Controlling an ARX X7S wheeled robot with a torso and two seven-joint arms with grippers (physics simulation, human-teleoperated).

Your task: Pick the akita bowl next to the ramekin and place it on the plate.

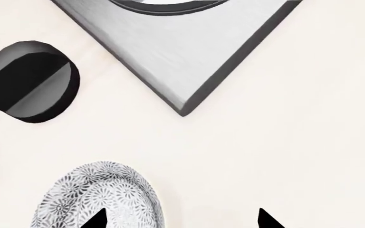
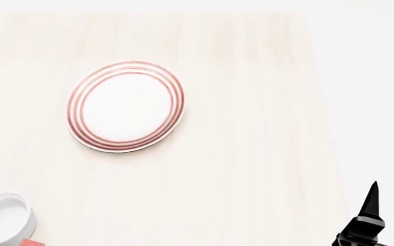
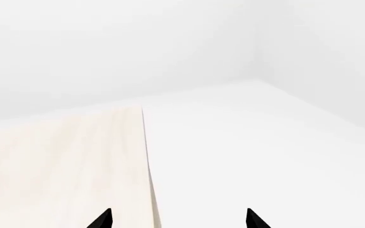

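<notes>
Left claw (image 1: 179,219) hangs spread apart over the akita bowl (image 1: 100,197); right claw (image 3: 177,219) also spread.

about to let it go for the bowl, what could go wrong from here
The left gripper is open with one fingertip already over the akita bowl; closing off-centre could pinch only the rim and tip it. The head view shows the ramekin and the plate but not the bowl, so the grasp rests on the left wrist view alone. A metal block and a black knob lie beyond the bowl and could be bumped.
</notes>
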